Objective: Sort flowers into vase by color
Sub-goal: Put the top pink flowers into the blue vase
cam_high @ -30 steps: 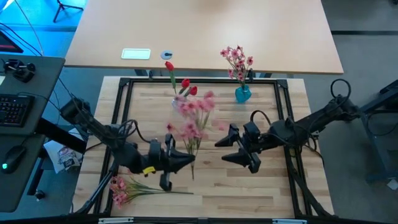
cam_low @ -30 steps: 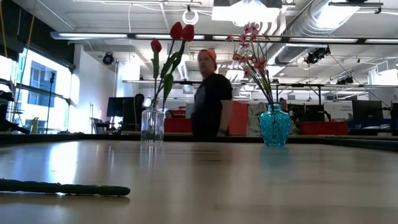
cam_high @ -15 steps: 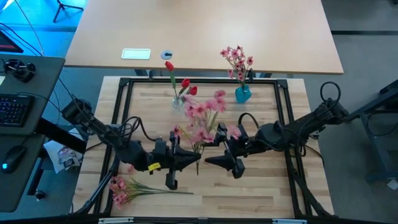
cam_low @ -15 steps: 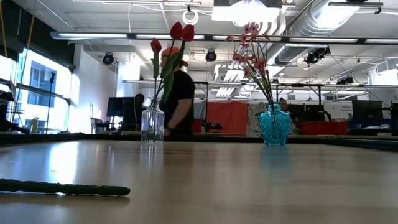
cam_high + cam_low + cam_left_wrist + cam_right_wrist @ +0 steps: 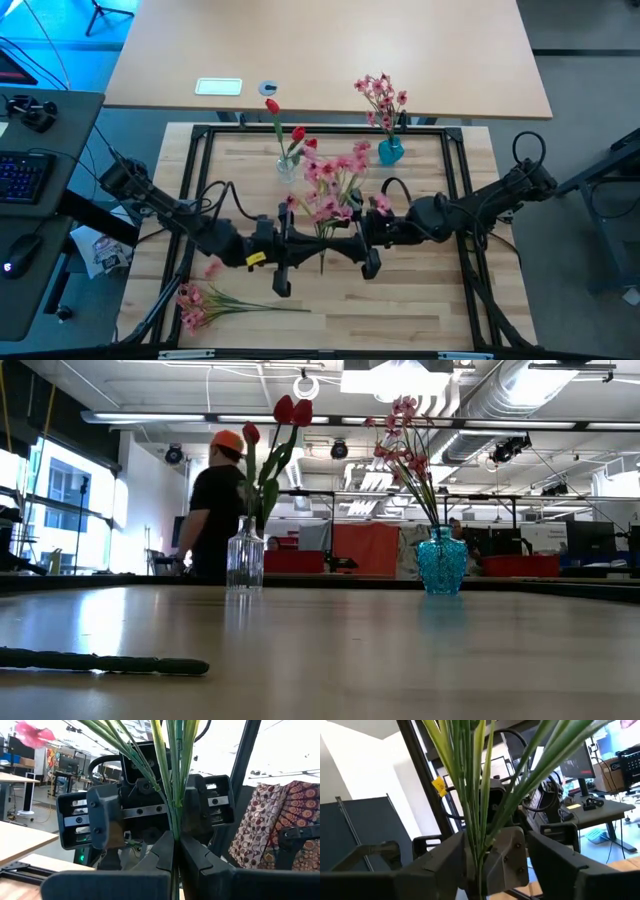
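My left gripper [image 5: 311, 248] [image 5: 176, 846] is over the table's middle, shut on a spray of small pink blossoms [image 5: 335, 183] with green stems. My right gripper [image 5: 353, 247] [image 5: 496, 857] faces it from the right, open, a finger on each side of the same stems [image 5: 476, 827]; whether they touch I cannot tell. A second pink spray [image 5: 198, 300] lies flat on the near left of the table, its stem [image 5: 100, 661] on the wood. Red tulips stand in a clear vase [image 5: 287, 163] [image 5: 245, 563]. Pink flowers stand in a blue vase [image 5: 390, 151] [image 5: 441, 563]. My left gripper pinches the bundle of green stems [image 5: 175, 822] between its two fingers, well below the blossoms. The fingers come level from the table's left and lie across the stems. The spray is lifted clear of the table, blossoms uppermost, and its stem end [image 5: 322, 268] pokes out below the fingers.
A black frame [image 5: 205, 140] borders the wooden table. Both vases stand at the far edge. A person [image 5: 215, 510] walks in the room behind. Bare wood lies on the near right of the table [image 5: 420, 300].
My right gripper has moved toward the table's left, closing in on the held spray until its open fingers flank the stems. My left gripper has carried the spray a little toward the right. The person in the room behind has walked leftward.
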